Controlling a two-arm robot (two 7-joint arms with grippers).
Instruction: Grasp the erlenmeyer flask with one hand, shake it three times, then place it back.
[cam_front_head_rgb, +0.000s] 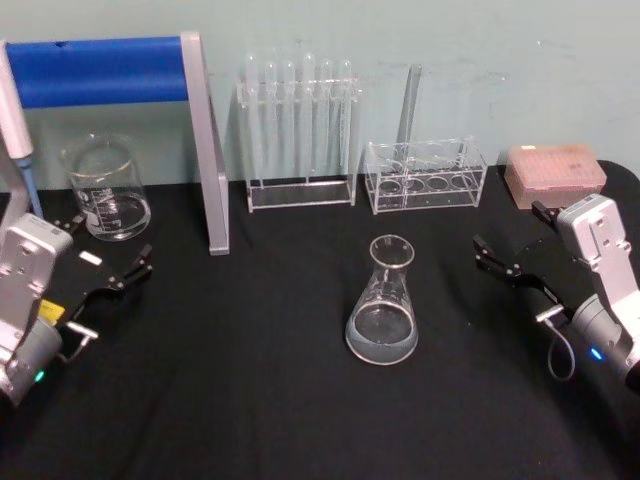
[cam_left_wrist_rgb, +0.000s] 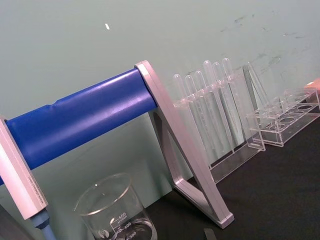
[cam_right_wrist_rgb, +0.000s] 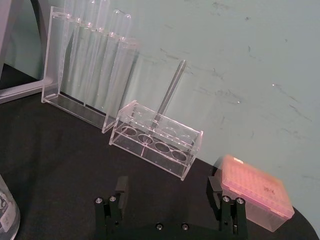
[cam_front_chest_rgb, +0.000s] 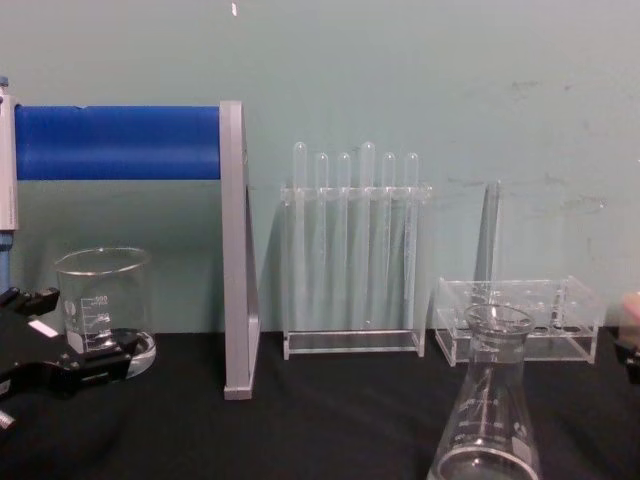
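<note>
Head view: erlenmeyer flask (cam_front_head_rgb: 381, 305) well left of right hand (cam_front_head_rgb: 510, 230), fingers apart; left hand (cam_front_head_rgb: 112, 238) parked far-left.

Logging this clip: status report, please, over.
Left gripper open, parked left. Right gripper open, right of erlenmeyer flask, apart. Flask upright on table, untouched. Test-tube rack behind it.

a glass beaker (cam_front_head_rgb: 105, 190) sits far left beside a blue-barred grey stand (cam_front_head_rgb: 205, 150); rightward along the wall (cam_front_head_rgb: 470, 40) stand a tall test-tube rack (cam_front_head_rgb: 300, 135), a low rack (cam_front_head_rgb: 425, 178) holding one tube (cam_front_head_rgb: 408, 105), a pink box (cam_front_head_rgb: 555, 172).
</note>
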